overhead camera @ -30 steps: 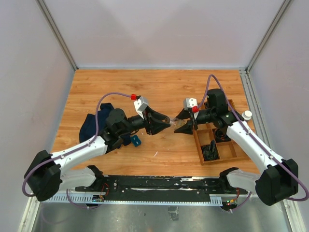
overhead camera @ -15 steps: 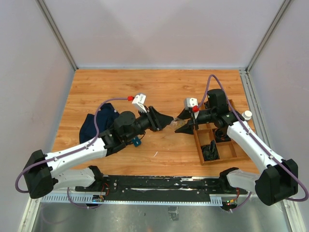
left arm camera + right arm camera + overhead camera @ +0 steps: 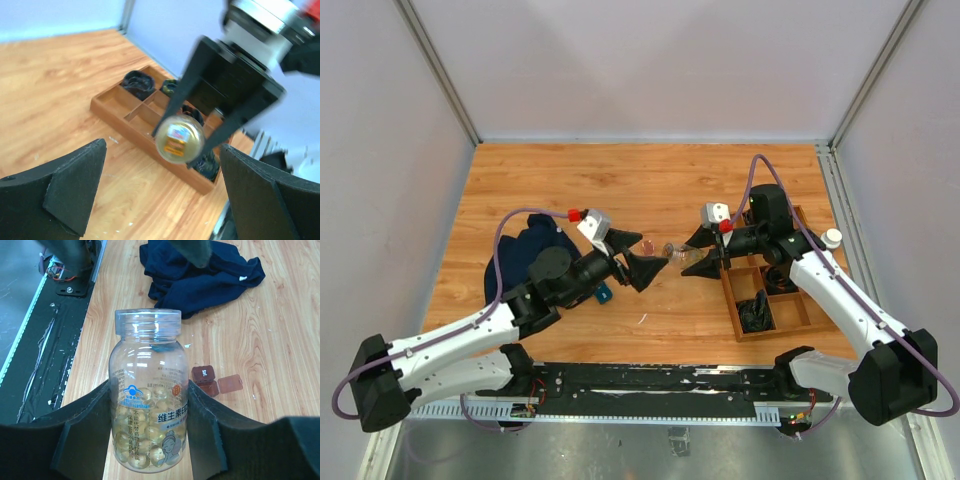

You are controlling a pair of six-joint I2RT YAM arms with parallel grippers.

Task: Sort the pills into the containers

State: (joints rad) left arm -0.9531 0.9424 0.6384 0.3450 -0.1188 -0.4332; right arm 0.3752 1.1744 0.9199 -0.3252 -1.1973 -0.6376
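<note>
Wood runs under everything: the table (image 3: pixel 650 180) carries a divided tray (image 3: pixel 731 305) at the right, probably parked there as storage clear of the work, and a dark blue cloth (image 3: pixel 520 250) is heaped at the left. Between them the two arms meet over mid-table. The right gripper (image 3: pixel 692 252) is clamped on the body of a clear bottle (image 3: pixel 150 405), one finger on each side. It holds the bottle off the table with the neck pointing left, presumably so the other arm can reach the mouth or so pills can be tipped out. The left gripper (image 3: pixel 650 251) stands spread to its widest and grips nothing. Its fingers flank the bottle's neck end without touching, which suggests it is either lining up on the neck or letting it go. A clear lid closes that neck. The containers (image 3: pixel 206 376), a small reddish-brown box with its lid open, lie on the table near the cloth. They sit close to the bottle's mouth, likely to receive the pills (image 3: pixel 145 440). All the pills I can see are amber capsules inside the bottle, so sorting looks barely begun.
</note>
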